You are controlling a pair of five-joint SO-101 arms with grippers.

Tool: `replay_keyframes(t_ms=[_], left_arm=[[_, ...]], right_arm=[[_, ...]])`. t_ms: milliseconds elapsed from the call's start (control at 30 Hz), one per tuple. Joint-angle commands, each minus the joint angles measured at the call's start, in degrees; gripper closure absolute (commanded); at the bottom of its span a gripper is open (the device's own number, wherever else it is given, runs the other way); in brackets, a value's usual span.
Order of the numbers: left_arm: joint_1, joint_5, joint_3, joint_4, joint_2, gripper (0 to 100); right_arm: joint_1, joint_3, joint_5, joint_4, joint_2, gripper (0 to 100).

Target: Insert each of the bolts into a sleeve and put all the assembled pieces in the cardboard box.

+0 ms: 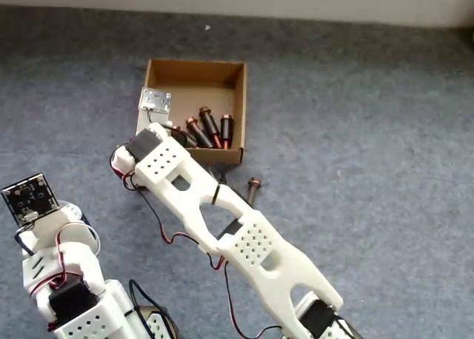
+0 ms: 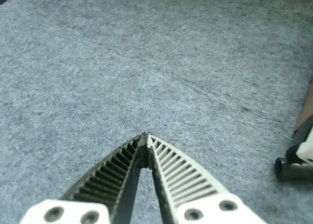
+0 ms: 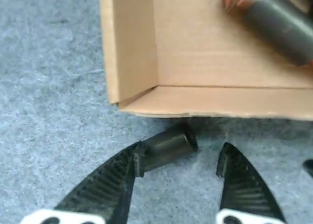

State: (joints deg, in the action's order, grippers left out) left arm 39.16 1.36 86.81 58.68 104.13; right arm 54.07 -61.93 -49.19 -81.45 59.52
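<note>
Two fingers of the right gripper (image 3: 182, 153) stand well apart and grip nothing. Between them, on the grey carpet (image 3: 49, 87), a dark sleeve (image 3: 166, 148) lies on its side. One end touches the inner face of one finger (image 3: 115, 180), and a clear gap separates the other end from the opposite finger. Just beyond the fingertips is an outer corner of the cardboard box (image 3: 132, 53); the sleeve lies close to the box's wall, outside it. Farther past the jaws, inside the box, rests an assembled piece (image 3: 276, 26), with a copper-coloured bolt head showing at the end of its dark sleeve.

From above, at least three assembled pieces (image 1: 209, 126) lie side by side on the box floor. A single bolt (image 1: 253, 189) lies on the carpet outside the box's near wall, just beside the right arm (image 1: 244, 235).

The left gripper (image 2: 145, 138) has its jaws closed tip to tip with nothing between them, and the tips point at the carpet.
</note>
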Motion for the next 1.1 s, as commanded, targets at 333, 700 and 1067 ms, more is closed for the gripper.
replay_keyframes(t_ms=[333, 700, 1067], left_arm=[[0.7, 0.4, -1.4, -1.3, 0.4, 99], [0.7, 0.4, -1.4, -1.3, 0.4, 99], [0.7, 0.4, -1.4, -1.4, 0.4, 99]], right_arm=[[0.2, -1.5, -0.3, -6.5, 0.3, 88.9], [-1.0, -2.0, -0.6, -6.5, -0.4, 88.9], [-1.0, -10.8, -0.6, -3.0, -1.2, 88.9]])
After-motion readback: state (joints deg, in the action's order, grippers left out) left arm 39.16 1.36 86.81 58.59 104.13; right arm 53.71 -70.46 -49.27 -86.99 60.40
